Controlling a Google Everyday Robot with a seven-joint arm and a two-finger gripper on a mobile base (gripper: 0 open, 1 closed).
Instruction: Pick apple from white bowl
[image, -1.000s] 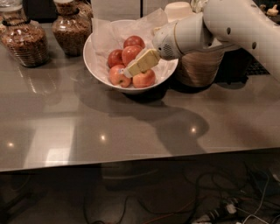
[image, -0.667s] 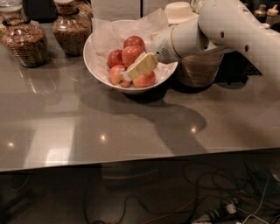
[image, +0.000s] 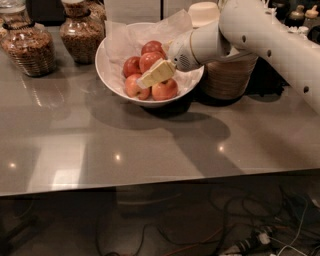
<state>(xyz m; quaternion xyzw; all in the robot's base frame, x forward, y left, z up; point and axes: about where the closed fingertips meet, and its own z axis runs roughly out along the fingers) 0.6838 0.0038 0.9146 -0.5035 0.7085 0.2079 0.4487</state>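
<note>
On the grey desk (image: 150, 145), upper middle of the frame: white bowl (image: 106, 75) lined with crinkled paper (image: 125, 35), five apples inside. Near the bowl's centre, the apple (image: 149, 59), round and evenly red-orange, among the others. Angled down from the right across the bowl, the gripper (image: 145, 80), tip low between the lower two apples, just below the apple. Spread, not closed. Upper left, two filled jars (image: 30, 47). Right of the bowl, stacked beige bowls (image: 227, 75).

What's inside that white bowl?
White paper lines the white bowl, with at least five red apples showing. The gripper hangs over them, covering part of the apple and anything beneath.
</note>
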